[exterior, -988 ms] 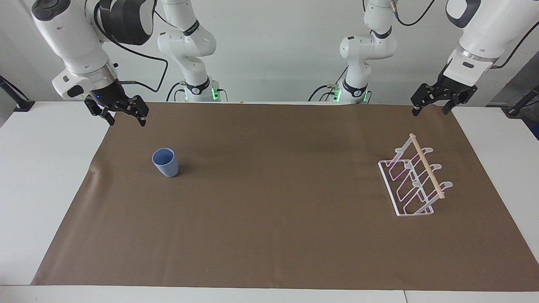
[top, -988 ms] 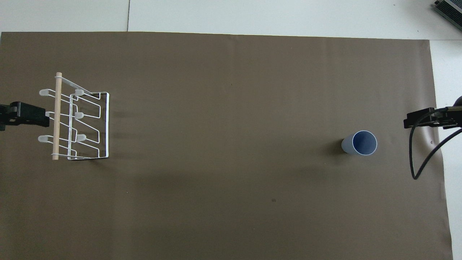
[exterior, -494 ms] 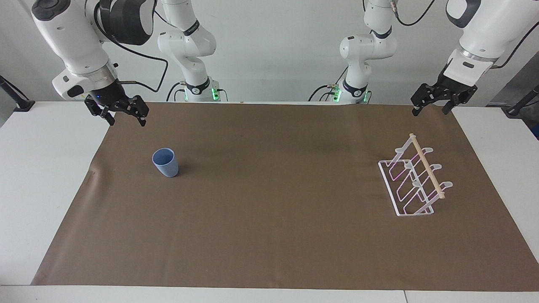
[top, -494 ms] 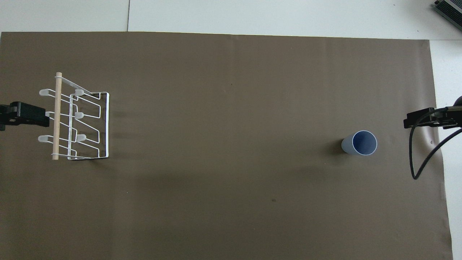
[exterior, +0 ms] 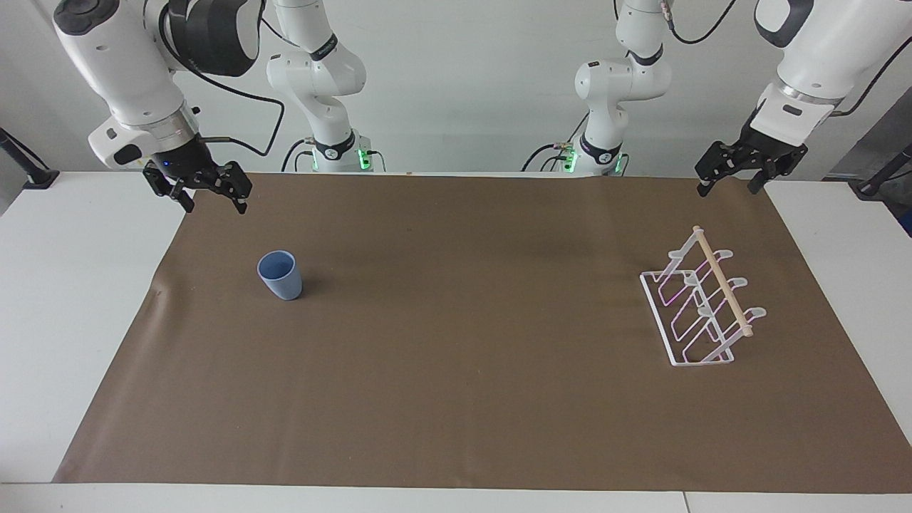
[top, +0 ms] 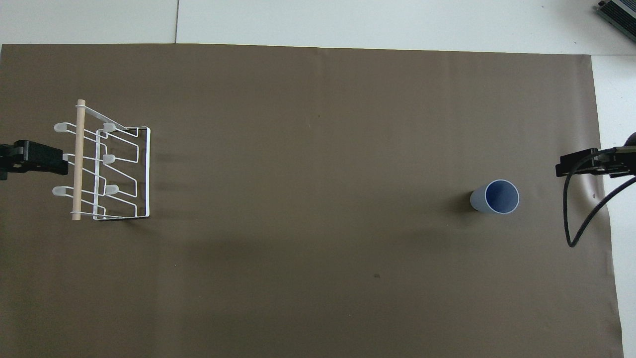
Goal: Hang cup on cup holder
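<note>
Nothing moved: one upright cup point(exterior: 280, 275), one cup holder point(exterior: 702, 299), both grippers point(exterior: 216, 202) point(exterior: 728, 184) wide, empty.

Even bright light, soft shadows

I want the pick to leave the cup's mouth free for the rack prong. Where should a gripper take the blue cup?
Grip the blue cup by its side wall near the rim, coming in sideways with the right gripper, which is open. It stands upright, mouth up, handleless, tapering downward, with nothing beside it on the brown mat.
</note>
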